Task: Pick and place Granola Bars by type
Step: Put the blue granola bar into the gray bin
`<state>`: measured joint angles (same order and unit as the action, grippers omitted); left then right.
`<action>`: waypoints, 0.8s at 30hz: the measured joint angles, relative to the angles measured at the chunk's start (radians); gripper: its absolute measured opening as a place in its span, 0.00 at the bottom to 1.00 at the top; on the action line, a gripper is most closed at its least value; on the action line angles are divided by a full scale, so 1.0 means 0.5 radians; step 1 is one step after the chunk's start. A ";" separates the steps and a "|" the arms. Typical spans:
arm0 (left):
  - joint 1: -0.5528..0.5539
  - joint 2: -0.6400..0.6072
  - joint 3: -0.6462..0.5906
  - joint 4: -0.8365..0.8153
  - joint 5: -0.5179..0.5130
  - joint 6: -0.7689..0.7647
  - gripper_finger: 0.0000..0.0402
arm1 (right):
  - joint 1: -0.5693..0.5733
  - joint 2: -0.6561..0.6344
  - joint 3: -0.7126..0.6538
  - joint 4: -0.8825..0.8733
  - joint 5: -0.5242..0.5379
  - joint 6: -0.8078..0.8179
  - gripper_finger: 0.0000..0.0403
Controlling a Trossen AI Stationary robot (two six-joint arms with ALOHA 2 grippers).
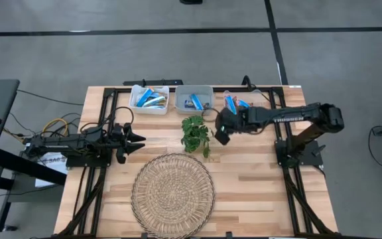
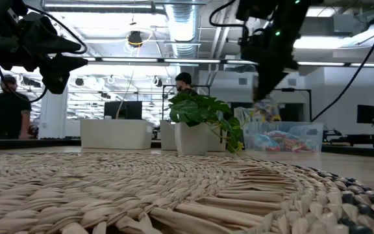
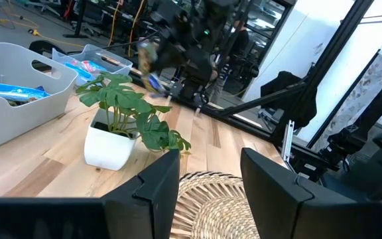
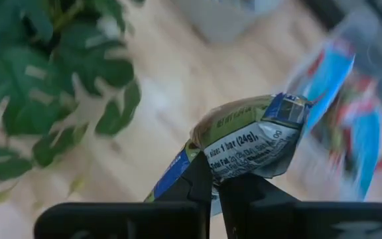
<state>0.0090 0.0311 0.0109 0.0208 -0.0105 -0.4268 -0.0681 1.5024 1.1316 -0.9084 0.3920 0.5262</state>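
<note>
- The left claw (image 1: 138, 139) hangs with its fingers parted and nothing between them, well to the left of the potted plant (image 1: 195, 135), above the wooden bench (image 1: 257, 179); this arm waits.
- Behind and to the left of the plant, a white bin (image 1: 149, 99) holds several blue-wrapped granola bars (image 1: 150, 100).
- Directly behind the plant, a grey bin (image 1: 194, 98) carries one or two more bars in blue wrappers.
- In front of the plant lies a round woven mat (image 1: 173, 193), with nothing on it.
- Just right of the plant, the right claw (image 4: 215, 191) is pinched tight near the middle of a single granola bar (image 4: 247, 143), lifted clear of the bench; the wrapper shows an olive-tan panel with printed text and a blue edge, and it is creased and puffed above the fingers.
- Behind and to the right of the plant, a clear tub (image 2: 282, 138) holds the unsorted supply, a jumble of blue and reddish wrappers.
- Handling, as a judgement: the bar looks light, its foil thin, slippery and easily crumpled, the contents likely brittle. Held by the end seal alone it might swing or slide out, so this grip across the middle of the body seems steadier, with modest squeeze.
- By its olive-tan face the held bar appears to be a different type from the blue ones in the white bin, though which bin it belongs in cannot be told from here.
</note>
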 joint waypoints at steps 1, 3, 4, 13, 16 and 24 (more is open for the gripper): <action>0.000 0.000 0.000 0.000 0.000 -0.001 0.38 | -0.049 -0.001 0.000 0.058 -0.003 -0.129 0.02; 0.000 0.000 0.000 0.000 0.000 0.000 0.38 | -0.130 0.000 0.000 0.170 -0.023 -0.360 0.02; 0.000 0.000 0.000 0.000 0.000 0.000 0.38 | -0.170 -0.001 0.000 0.228 -0.041 -0.467 0.01; 0.000 0.000 0.000 0.000 0.000 0.000 0.38 | -0.450 0.001 0.072 0.623 -0.143 -1.250 0.01; 0.000 0.000 0.000 0.000 0.000 0.000 0.38 | -0.532 0.013 0.128 0.772 -0.224 -1.404 0.01; 0.000 -0.001 0.001 0.000 0.001 0.000 0.38 | -0.779 0.182 0.322 0.933 -0.530 -1.510 0.01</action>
<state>0.0090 0.0307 0.0112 0.0208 -0.0102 -0.4268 -0.4575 1.5936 1.2926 -0.4419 0.1272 -0.2291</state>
